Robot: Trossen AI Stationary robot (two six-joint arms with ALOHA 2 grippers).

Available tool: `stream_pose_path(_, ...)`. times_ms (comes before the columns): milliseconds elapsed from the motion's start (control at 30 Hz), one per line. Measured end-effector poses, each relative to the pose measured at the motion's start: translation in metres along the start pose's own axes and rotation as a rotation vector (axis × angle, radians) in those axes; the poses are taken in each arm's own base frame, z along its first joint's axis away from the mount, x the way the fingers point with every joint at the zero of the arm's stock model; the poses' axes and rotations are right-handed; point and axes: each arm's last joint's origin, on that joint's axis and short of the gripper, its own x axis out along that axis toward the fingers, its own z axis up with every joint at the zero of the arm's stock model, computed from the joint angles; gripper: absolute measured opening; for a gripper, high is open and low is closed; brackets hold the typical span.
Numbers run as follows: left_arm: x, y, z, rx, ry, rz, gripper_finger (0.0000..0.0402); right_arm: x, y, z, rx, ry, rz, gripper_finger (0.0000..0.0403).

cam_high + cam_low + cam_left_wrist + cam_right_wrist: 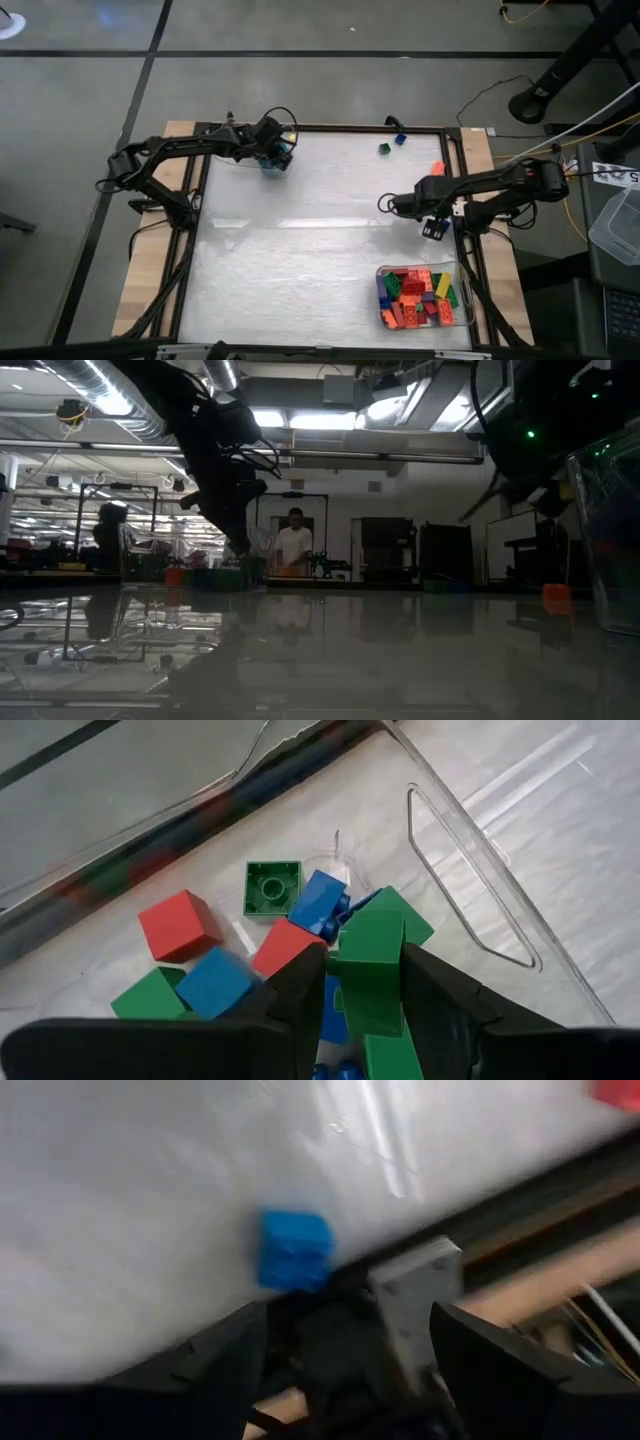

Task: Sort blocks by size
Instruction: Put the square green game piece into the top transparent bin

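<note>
White tabletop (300, 260) inside a black frame, grey floor around it; low view shows a workshop behind with a person (294, 546) standing far off.

Left gripper (275, 155) at upper left of the high view, over a clear tray (470, 870). Fingers (440, 995) set either side of a green block (372, 970), flanking it closely; actual clamping cannot be told. Tray floor beneath holds loose red, blue and green blocks, one green square (271, 888) stud-side down.

Right gripper (432, 228) at right of centre near the frame edge, fingers spread wide, nothing between them. Blue block (294, 1250) lies on the white surface just beyond it.

Second clear tray (465, 318) at lower right, heaped with mixed blocks (415, 295). Stray pieces near the top edge: green (384, 148), blue (400, 138), orange (437, 167).
</note>
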Motion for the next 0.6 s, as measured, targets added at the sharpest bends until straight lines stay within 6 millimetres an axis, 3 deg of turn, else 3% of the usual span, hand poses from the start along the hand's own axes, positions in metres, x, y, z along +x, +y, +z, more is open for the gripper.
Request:
stream_pose_path(167,0.0,0.0,-0.001,-0.001,0.005,0.001,0.0116,0.009,-0.002,-0.002,0.023,0.028,-0.136,0.0279)
stream_pose_path(600,0.0,0.0,-0.001,-0.027,0.006,0.001,0.0115,0.036,0.008,0.015,-0.162,0.193,-0.166,0.0279)
